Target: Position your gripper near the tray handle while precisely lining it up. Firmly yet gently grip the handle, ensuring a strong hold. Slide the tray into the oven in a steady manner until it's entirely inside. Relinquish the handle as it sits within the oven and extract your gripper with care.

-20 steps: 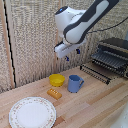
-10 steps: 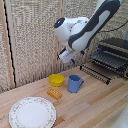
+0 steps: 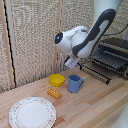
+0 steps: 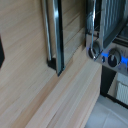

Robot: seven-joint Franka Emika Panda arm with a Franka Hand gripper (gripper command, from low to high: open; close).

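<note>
The silver-and-black oven (image 3: 113,54) stands at the exterior view's right, and its knobs show in the wrist view (image 4: 111,56). The dark bar tray (image 3: 102,67) sticks out of its front over the wooden table. The tray handle (image 3: 93,74) is the thin dark bar along the tray's front edge. It also shows as a long dark bar in the wrist view (image 4: 53,35). My gripper (image 3: 71,63) hangs in the air above the blue mug, to the exterior view's left of the handle and apart from it. Its jaws are too small and blurred to read.
A blue mug (image 3: 75,83), a yellow bowl (image 3: 57,79) and a small orange block (image 3: 54,93) sit on the wooden table (image 3: 100,105) under the arm. A round white patterned plate (image 3: 32,112) lies at the front left. A woven screen stands behind.
The arm has swung down and toward the exterior view's right, bringing the gripper lower, closer to the mug and the tray's front edge. Nothing on the table has moved.
</note>
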